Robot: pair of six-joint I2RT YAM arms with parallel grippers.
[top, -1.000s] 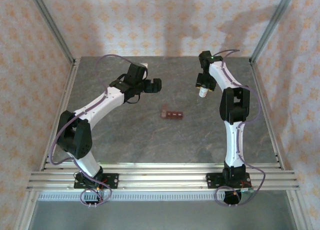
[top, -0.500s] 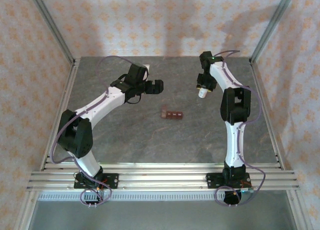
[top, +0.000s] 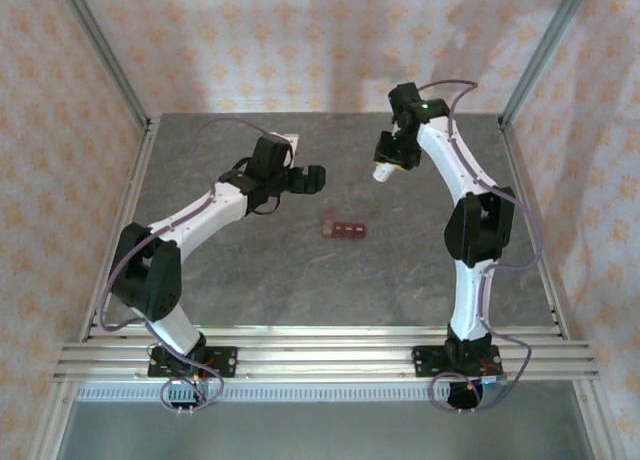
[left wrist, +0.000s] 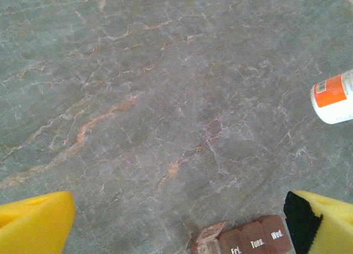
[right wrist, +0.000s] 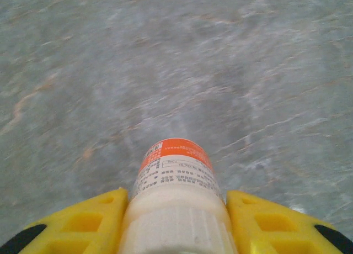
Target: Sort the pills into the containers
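Right, the small dark reddish-brown plastic strip of four joined square containers (top: 343, 228) lies flat near the middle of the bench, between my two arms; it sits nearer to me than the left gripper (top: 312, 178) and to its right, well apart from it; the right gripper (top: 388, 165) is farther back on the bench, also well apart from the strip. In the left wrist view the containers (left wrist: 242, 240) lie at the bottom edge, with the lid (left wrist: 208, 233) at one end raised and day labels on the others.

The grey, marble-veined stone-look bench (top: 250, 270) is boxed in by peach-patterned walls (top: 40, 130) and bare aluminium frame posts (top: 100, 50); a ribbed aluminium rail (top: 320, 355) runs along the near edge under both arm bases.

The left gripper (left wrist: 176, 226) stands wide open with nothing between its yellow fingers (left wrist: 33, 221); the right gripper (right wrist: 176, 221) is clamped on a white cylindrical plastic bottle (right wrist: 176, 176) with an orange label; the bottle (top: 383, 172) is tilted in the grip; I also see it from the left wrist (left wrist: 333, 96).
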